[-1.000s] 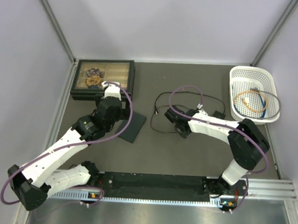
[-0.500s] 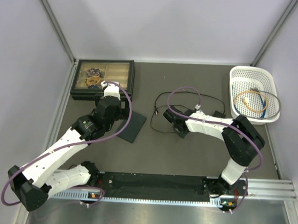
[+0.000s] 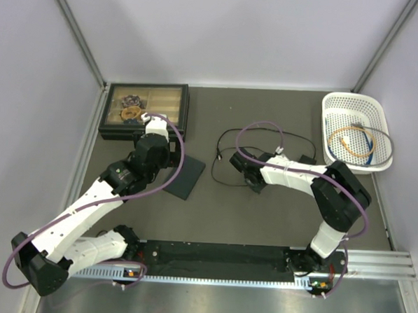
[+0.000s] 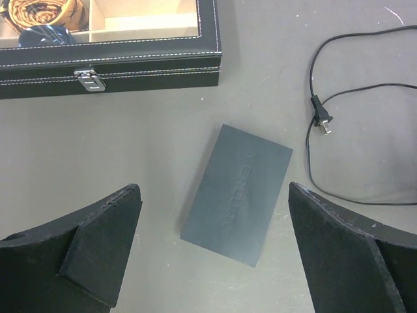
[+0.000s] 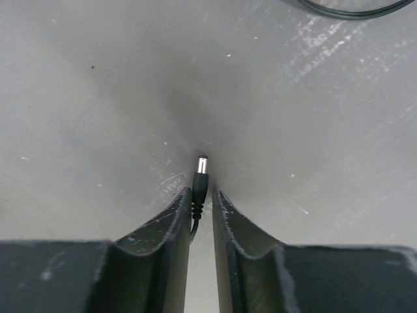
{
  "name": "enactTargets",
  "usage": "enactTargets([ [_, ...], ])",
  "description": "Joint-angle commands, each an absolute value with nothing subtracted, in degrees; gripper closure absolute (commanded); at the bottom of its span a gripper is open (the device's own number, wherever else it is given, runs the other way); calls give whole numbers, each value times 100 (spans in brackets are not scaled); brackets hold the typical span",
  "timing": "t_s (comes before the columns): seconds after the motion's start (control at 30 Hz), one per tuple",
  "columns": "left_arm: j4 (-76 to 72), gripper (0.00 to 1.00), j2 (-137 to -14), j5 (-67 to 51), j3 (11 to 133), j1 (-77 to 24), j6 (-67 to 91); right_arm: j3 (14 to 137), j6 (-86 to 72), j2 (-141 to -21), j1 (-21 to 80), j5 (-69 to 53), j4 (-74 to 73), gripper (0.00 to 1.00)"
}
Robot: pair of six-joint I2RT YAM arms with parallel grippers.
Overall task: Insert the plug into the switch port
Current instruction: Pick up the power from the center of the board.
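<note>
Plug (image 5: 202, 171) between right end effector's closing fingers, tip poking ahead of it, left end effector (image 4: 214, 190) spread wide above dark grey switch box (image 4: 255, 162)

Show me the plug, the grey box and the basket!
Small black plug, silver tip (image 5: 201, 179): right wrist view, barrel.
Flat dark grey plastic box (image 4: 238, 195): left wrist view, top face.
White plastic basket (image 3: 327, 124): top external view, left wall.

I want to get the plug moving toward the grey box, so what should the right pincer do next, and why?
Probably close firmly on the plug before lifting. The right pincer straddles it, its tip poking out ahead, but a firm pinch isn't clear. The grey box lies apart, under the open left pincer.
</note>
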State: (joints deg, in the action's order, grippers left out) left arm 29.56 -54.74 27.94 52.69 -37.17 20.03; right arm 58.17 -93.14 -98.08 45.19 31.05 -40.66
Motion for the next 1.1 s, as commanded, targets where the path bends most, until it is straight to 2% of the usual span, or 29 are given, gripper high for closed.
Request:
enactTargets([
  [0.0,2707,1,-5353,2733,5186,-3656,2065,5994,-9343,-9914,4465,3348,-4456,85],
  [0.17,2690,1,-5353,2742,5186,-3639,2065,6038,-8834,-9695,4465,3366,-4439,99],
  [0.3,2698,1,-5353,2733,5177,-3612,2057,6239,-7606,-9457,4465,3681,-4281,100],
  [0.5,2698,1,-5370,2637,5177,-3560,2048,6250,-3855,-8800,4456,4131,-3027,100],
  [0.53,2707,1,-5361,2611,5177,-3551,2048,6145,-2518,-8693,4456,4035,-2684,100],
  [0.63,2707,1,-5379,2549,5177,-3507,2065,5863,-554,-8299,4465,3509,-1733,100],
  [0.73,2725,1,-5370,2531,5186,-3437,2127,5696,794,-8078,4465,2421,-1188,100],
  [0.87,2751,1,-5335,2479,5177,-3384,2285,5546,1563,-8051,4465,857,-748,100],
  [1.07,2760,1,-5300,2136,5019,-3375,2724,5467,1811,-8244,4500,-384,-213,100],
])
